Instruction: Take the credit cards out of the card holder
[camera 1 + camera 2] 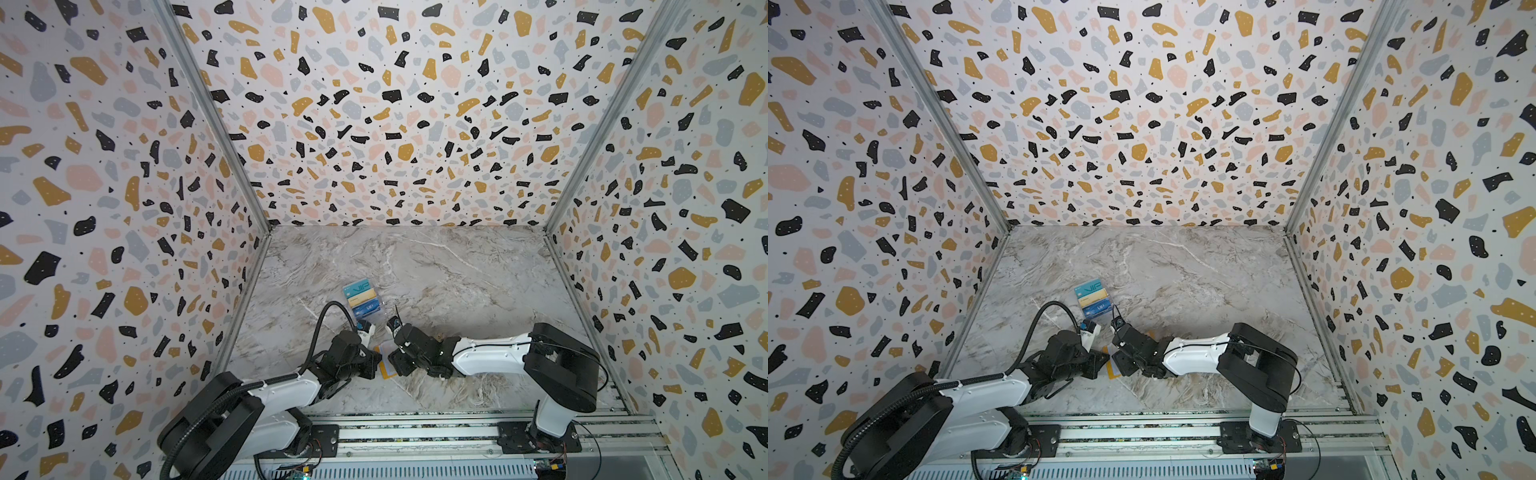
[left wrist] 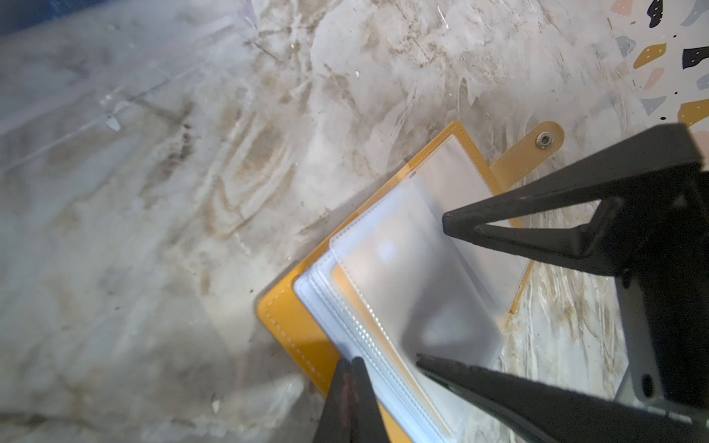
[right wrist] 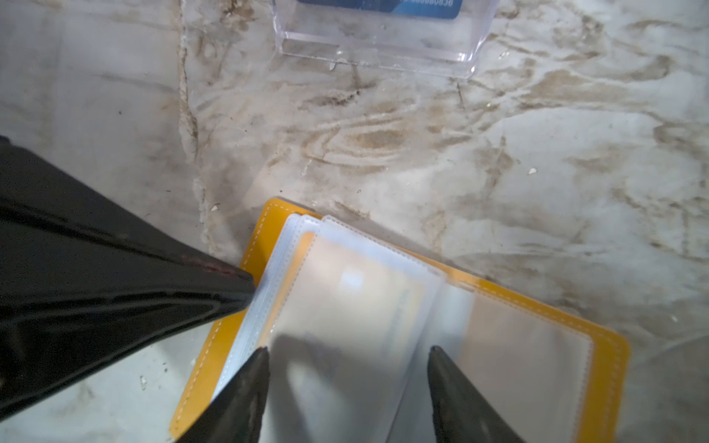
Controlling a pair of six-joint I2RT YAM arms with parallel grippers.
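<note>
A stiff, slick-looking credit card (image 3: 345,307) is lying in a floppy sleeve (image 3: 383,247) of the card holder (image 3: 220,345); pinch its edge; left gripper (image 2: 351,368), closed, is seemingly pinning the holder; right gripper (image 3: 348,349) is hovering, jaws apart

Mustard yellow and frosted white on veined grey marble.

Card holder (image 3: 218,353) mustard yellow with white stitching along the edge, strap (image 2: 525,153) the same yellow with a silver stud; sleeves (image 3: 284,245) frosted clear-white, a beige-gold tint behind the top one. Credit cards (image 1: 362,297) in bands of teal, beige-gold and dark blue, "VIP" lettering on the teal and the blue. Tabletop (image 1: 457,270) grey-white marble with brown and white veins. Walls (image 1: 374,104) white terrazzo print flecked black, ochre, pink and blue-grey. Left gripper (image 2: 350,368) and right gripper (image 3: 349,349) matt black; arms (image 1: 490,353) white with black joints.
</note>
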